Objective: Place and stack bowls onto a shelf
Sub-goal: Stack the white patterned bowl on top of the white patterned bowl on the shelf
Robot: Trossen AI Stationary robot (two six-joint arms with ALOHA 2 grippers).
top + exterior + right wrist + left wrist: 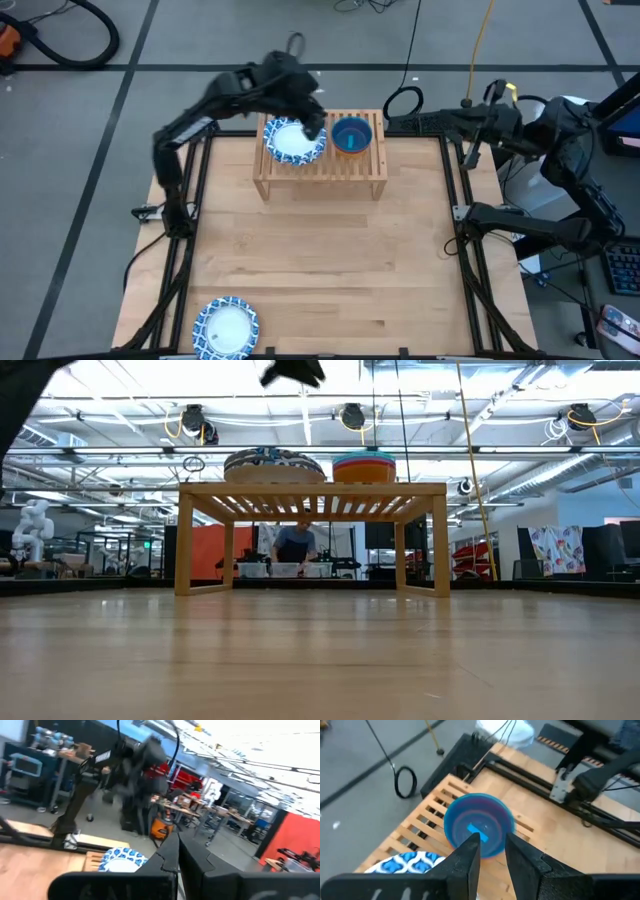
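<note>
Reaching over shelf (320, 172), left gripper (316, 126) fingers parted.

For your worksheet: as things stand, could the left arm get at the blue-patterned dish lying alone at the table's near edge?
Probably yes. The dish lies alone on bare tabletop on the left arm's side with nothing over it, though the left gripper, open, is over the shelf.

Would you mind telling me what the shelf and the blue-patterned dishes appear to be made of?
The shelf looks like light, unpainted wood with a matte finish: pale grain-toned slats and solid side legs. The blue-patterned dish on the shelf and the one at the table's near edge look like glazed ceramic or hard plastic: smooth white centres, crisp printed rims. The pictures cannot settle which.
</note>
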